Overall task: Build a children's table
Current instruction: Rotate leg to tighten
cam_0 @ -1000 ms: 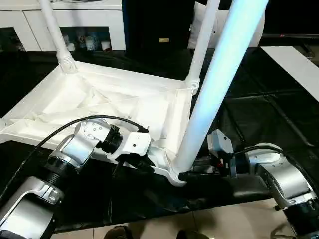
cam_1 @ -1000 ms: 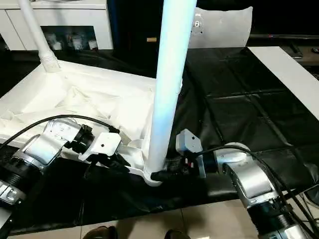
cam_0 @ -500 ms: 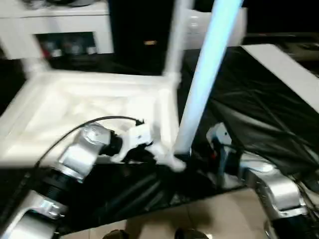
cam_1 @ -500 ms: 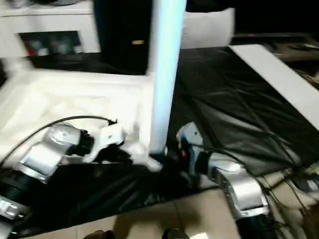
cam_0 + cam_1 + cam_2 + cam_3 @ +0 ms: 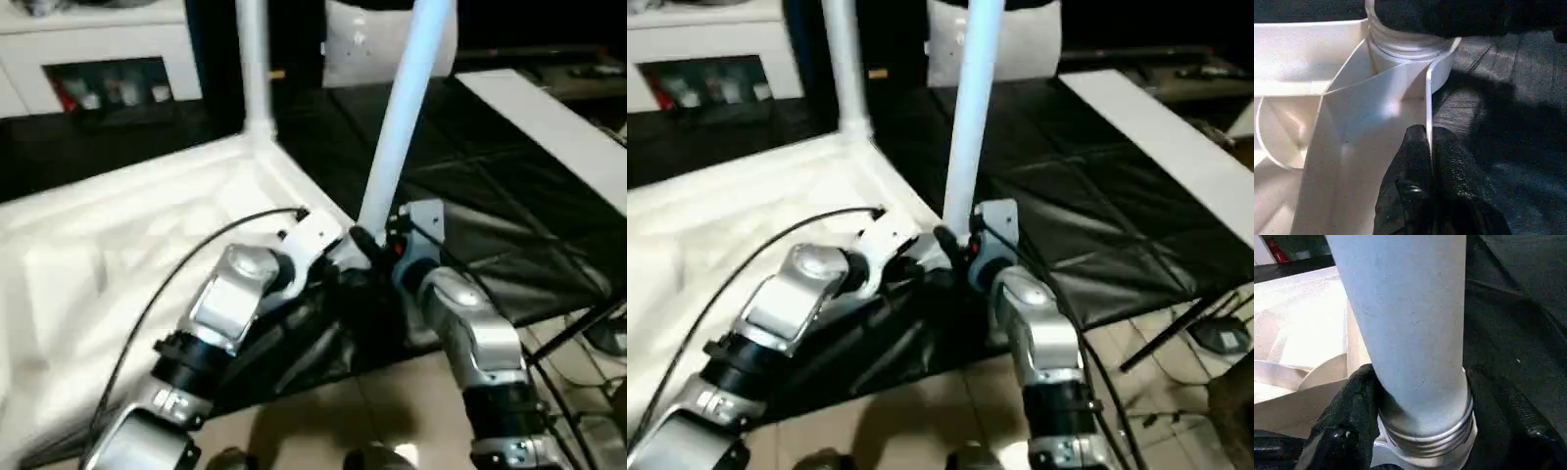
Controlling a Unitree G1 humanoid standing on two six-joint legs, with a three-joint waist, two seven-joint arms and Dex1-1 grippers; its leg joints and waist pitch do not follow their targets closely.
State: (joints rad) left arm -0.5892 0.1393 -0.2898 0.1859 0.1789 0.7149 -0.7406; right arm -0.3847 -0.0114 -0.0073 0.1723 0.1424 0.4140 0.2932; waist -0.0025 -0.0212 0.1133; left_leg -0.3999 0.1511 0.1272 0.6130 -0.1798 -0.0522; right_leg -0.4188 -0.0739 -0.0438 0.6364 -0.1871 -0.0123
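Observation:
The children's table lies upside down on a black sheet, its ribbed white top facing up. One leg stands at a far corner. A second leg rises from the near corner. My right gripper is shut around this leg's base; in the right wrist view its fingers flank the leg just above the threaded collar. My left gripper is shut on the top's thin rim wall beside that corner socket.
The black sheet covers the work surface. A flat white board lies at the right. White cabinets stand at the back left, a white object behind the legs. Tiled floor and cables are near my right arm.
The whole picture has shifted and tilted, so the camera has moved. Both grippers stay at the same near corner, left on the rim, right around the leg's base.

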